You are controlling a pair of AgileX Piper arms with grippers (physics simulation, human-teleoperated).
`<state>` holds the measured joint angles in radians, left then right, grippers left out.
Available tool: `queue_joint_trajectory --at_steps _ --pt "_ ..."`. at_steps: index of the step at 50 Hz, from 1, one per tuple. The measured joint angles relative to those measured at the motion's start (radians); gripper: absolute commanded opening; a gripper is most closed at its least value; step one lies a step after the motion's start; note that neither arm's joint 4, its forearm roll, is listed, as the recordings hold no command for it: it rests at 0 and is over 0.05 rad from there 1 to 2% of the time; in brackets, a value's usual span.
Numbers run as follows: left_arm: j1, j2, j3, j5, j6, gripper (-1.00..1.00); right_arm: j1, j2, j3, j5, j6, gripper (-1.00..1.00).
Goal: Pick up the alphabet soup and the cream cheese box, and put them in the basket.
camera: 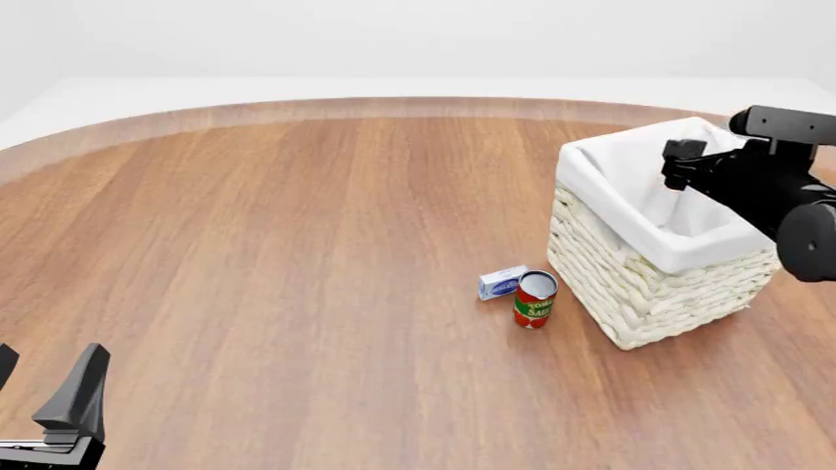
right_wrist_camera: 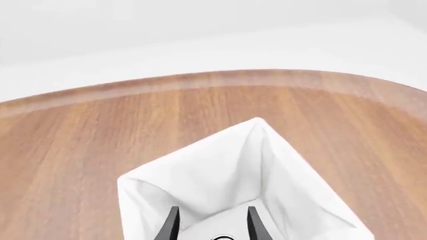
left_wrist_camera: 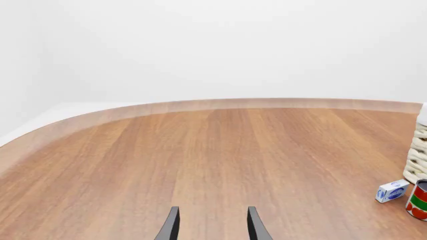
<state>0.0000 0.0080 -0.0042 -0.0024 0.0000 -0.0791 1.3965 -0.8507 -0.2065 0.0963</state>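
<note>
Simulated test setting: bare round wooden table (camera: 261, 255), blank white surround, two robot arms, no furnishings of any room.

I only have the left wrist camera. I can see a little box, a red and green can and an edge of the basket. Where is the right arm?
Observer: The right gripper hangs over the basket, pointing down into its white liner.
Operator: Is it holding anything?
Observer: No. Its fingers are apart with nothing between them.
Operator: Is the blue and orange soup can out on the table somewhere?
Observer: Not in the front view. Only the small box and the red and green can are on the table, just left of the basket. I cannot tell whether the soup can is inside the basket.
</note>
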Motion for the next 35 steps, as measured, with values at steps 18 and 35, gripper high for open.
queue_joint_trajectory --at_steps 18,35 --pt "0.0 0.0 0.0 0.0 0.0 1.0 0.052 -0.048 -0.1 0.088 -0.052 1.0" --pt "0.0 0.0 0.0 0.0 0.0 1.0 0.109 -0.043 -0.226 0.192 -0.158 1.0"
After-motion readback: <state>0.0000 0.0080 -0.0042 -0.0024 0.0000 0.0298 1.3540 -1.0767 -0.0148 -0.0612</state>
